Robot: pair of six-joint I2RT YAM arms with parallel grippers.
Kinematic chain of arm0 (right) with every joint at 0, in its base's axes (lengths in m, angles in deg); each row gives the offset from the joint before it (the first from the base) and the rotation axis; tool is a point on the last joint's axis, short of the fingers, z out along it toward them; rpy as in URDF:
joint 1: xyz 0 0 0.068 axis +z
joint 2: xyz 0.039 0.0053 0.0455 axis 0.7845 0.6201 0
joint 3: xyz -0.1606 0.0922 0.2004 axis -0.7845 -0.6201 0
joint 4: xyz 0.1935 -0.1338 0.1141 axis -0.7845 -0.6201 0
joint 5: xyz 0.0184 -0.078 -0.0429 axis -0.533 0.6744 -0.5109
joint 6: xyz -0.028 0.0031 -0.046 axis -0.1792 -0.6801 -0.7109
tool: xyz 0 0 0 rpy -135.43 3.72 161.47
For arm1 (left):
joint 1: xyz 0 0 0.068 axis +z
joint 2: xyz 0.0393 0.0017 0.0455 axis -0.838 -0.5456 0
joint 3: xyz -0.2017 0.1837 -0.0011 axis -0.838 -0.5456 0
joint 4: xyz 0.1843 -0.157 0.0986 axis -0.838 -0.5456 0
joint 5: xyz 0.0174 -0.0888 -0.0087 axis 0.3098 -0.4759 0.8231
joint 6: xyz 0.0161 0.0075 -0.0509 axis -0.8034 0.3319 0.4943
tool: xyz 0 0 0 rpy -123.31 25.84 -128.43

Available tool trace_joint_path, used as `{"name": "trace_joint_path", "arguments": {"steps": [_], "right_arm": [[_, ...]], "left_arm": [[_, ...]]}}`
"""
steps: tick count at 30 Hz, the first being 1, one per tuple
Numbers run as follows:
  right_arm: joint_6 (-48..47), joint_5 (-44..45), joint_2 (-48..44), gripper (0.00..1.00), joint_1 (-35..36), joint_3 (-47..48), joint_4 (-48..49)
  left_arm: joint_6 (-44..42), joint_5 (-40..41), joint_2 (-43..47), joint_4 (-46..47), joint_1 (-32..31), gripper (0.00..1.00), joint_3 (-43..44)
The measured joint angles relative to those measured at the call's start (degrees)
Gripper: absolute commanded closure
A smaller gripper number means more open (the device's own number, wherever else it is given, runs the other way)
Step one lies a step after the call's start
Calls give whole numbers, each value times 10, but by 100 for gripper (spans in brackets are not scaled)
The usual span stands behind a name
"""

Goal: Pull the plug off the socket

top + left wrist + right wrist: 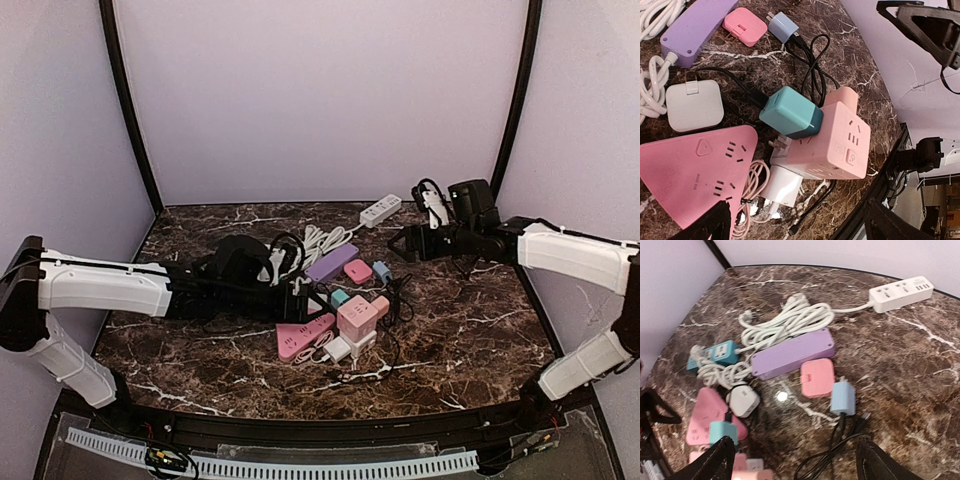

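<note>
A pink cube socket (358, 317) sits in the middle of the marble table, also in the left wrist view (840, 145). A teal plug (790, 114) with a black cable is stuck in its far side, and a white plug (782, 185) in its near side. My left gripper (800, 226) is open and empty just above and left of the cube (303, 300). My right gripper (402, 243) is open and empty, raised at the back right; in its view (797, 462) the cube (747, 475) is at the bottom edge with the teal plug (722, 432) above it.
A pink triangular power strip (303, 337) lies left of the cube. A purple strip (332, 262), a pink flat adapter (357, 270), a blue charger (381, 270), coiled white cable (320, 240) and a white strip (380, 209) lie behind. A white square adapter (694, 106) lies nearby.
</note>
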Motion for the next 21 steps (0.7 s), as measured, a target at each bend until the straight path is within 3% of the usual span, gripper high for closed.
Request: {"name": "trace_joint_path", "arguments": {"steps": [8, 11, 21], "right_arm": [[92, -68, -176, 20, 81, -106, -31], [137, -88, -217, 26, 107, -160, -15], [206, -107, -192, 38, 151, -206, 55]], "left_arm": [[42, -19, -50, 54, -29, 9, 3], [50, -26, -67, 72, -33, 9, 7], [67, -45, -101, 109, -34, 10, 25]]}}
